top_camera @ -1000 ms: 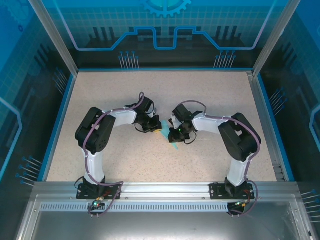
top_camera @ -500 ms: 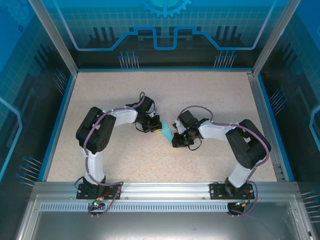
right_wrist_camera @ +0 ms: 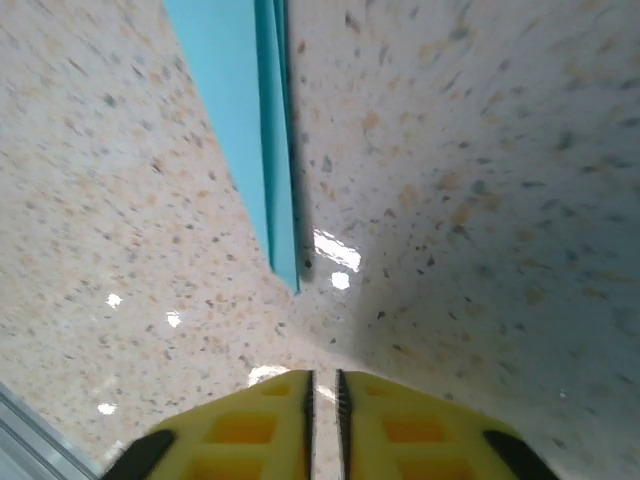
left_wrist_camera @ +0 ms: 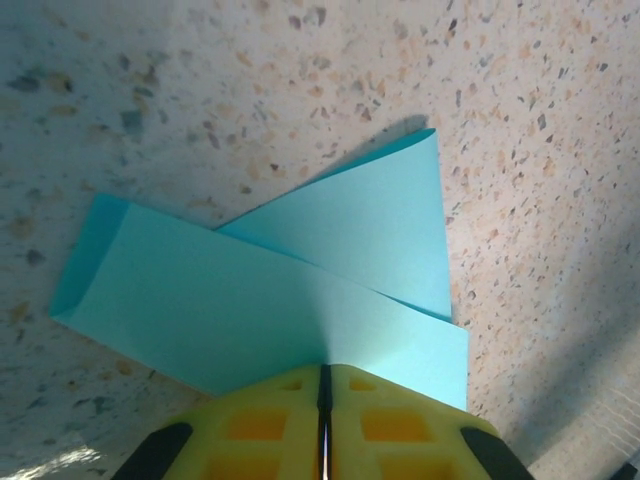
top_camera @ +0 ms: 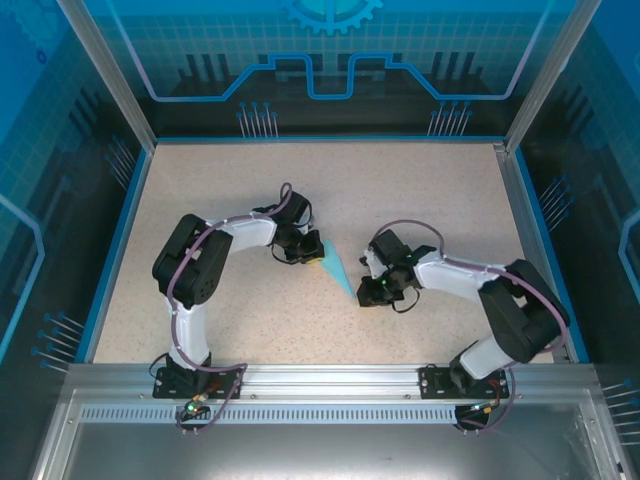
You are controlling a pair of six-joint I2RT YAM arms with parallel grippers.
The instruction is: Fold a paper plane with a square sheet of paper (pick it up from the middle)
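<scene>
Cyan paper plane (left_wrist_camera: 280, 300) pressed down under left gripper (left_wrist_camera: 323, 374); right gripper (right_wrist_camera: 322, 378) cracked open a hair, empty, near its tip.

L gripper (left_wrist_camera: 323, 374) pressing down on paper plane (left_wrist_camera: 270, 300), speckled tbl (left_wrist_camera: 200, 90)

left arm (top_camera: 245, 232): jaws closed tight | right arm (top_camera: 455, 280): jaws slightly apart
</scene>
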